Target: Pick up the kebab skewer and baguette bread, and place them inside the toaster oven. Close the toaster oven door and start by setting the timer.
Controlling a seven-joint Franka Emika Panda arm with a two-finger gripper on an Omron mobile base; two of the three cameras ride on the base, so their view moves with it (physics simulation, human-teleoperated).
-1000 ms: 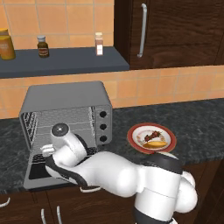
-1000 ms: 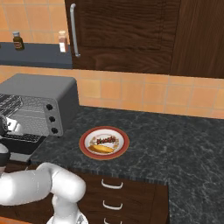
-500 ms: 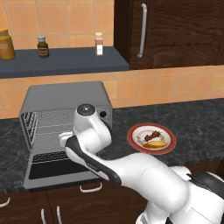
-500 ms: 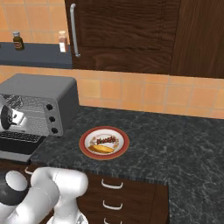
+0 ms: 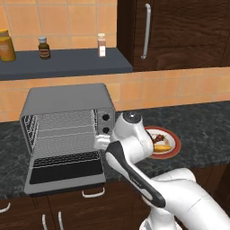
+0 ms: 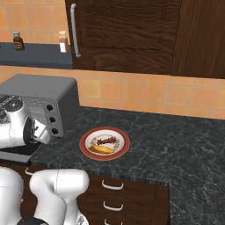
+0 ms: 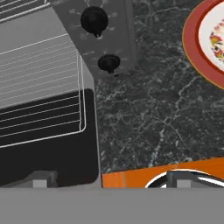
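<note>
Right now my gripper [image 7: 109,181] is spread wide, holding nothing, hovering over the bench [image 7: 148,109] at the oven's [image 5: 67,101] knob side. Door [image 5: 65,173] lies flat open. Skewer [image 6: 107,141] and baguette [image 6: 102,150] sit together on the plate [image 6: 88,136], off to my right past the oven, long axes roughly along the bench front. Bare bench around the plate, so room to come down.

The robot's forearm hides part of the plate [image 5: 173,143] and the kebab skewer on it. Beyond the fingers [image 7: 43,179], the picture's right edge cuts that plate off.
</note>
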